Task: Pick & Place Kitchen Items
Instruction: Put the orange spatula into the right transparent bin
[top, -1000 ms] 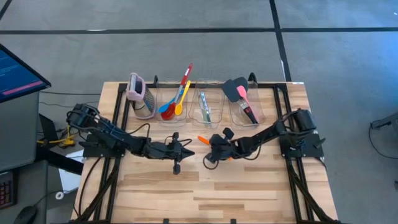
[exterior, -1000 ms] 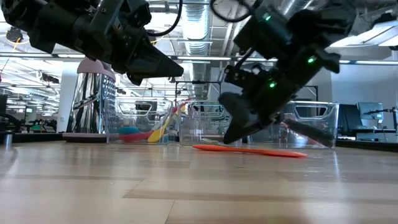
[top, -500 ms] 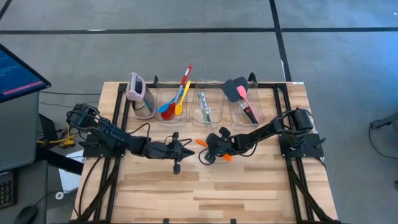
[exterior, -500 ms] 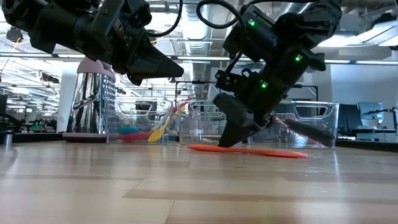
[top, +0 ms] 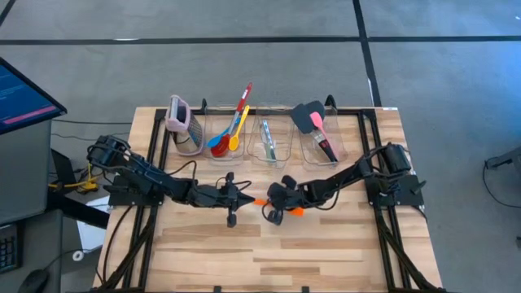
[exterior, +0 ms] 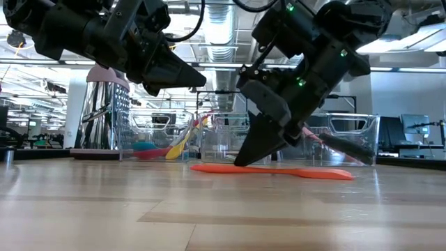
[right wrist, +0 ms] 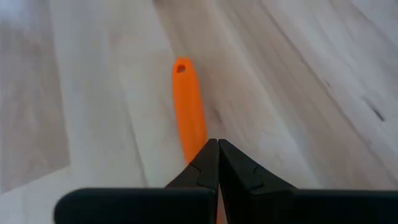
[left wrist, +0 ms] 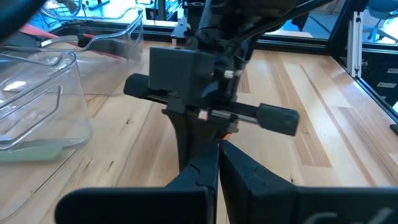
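Most utensils already sit in the bins: spoons in one, spatulas in another. One orange spatula lies flat on the bench, not yet picked up. The right gripper rests on it, jaws pressed together, pinching nothing. The left gripper hovers nearby, jaws pressed together too.

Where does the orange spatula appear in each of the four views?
High view: orange spatula at table centre, mostly hidden under the right pincer.
Low view: lying flat on the table, below that pincer.
Left wrist view: a small orange sliver behind the right pincer.
Right wrist view: handle ahead of the shut fingers.
Shared landmark: the right pincer.
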### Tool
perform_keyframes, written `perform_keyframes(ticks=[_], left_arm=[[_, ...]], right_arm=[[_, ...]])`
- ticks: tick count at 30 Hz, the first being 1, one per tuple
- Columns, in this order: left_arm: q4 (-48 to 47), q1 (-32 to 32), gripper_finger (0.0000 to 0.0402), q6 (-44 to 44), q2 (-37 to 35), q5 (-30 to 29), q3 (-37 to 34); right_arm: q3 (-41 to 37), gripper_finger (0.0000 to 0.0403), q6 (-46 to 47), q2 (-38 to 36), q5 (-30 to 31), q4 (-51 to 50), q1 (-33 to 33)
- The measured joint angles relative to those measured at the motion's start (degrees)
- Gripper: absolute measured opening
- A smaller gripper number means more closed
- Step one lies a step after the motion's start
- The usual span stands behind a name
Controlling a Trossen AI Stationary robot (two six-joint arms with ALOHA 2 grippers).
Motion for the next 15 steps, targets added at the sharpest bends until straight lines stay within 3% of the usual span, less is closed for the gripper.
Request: perform_keyframes(ticks=[10,15], left_arm=[[0.02,-0.01,0.0002,-0.17,0.00,0.00,-0.02],[0.00,-0.16,0.0002,-2.21,0.00,1.62,-0.02]], right_arm=[[0.33,0.0000,0.02,0.00,-0.28,0.24,0.79],[0.34,0.0000,-0.01,-1.20,4.37,-2.15,0.79]])
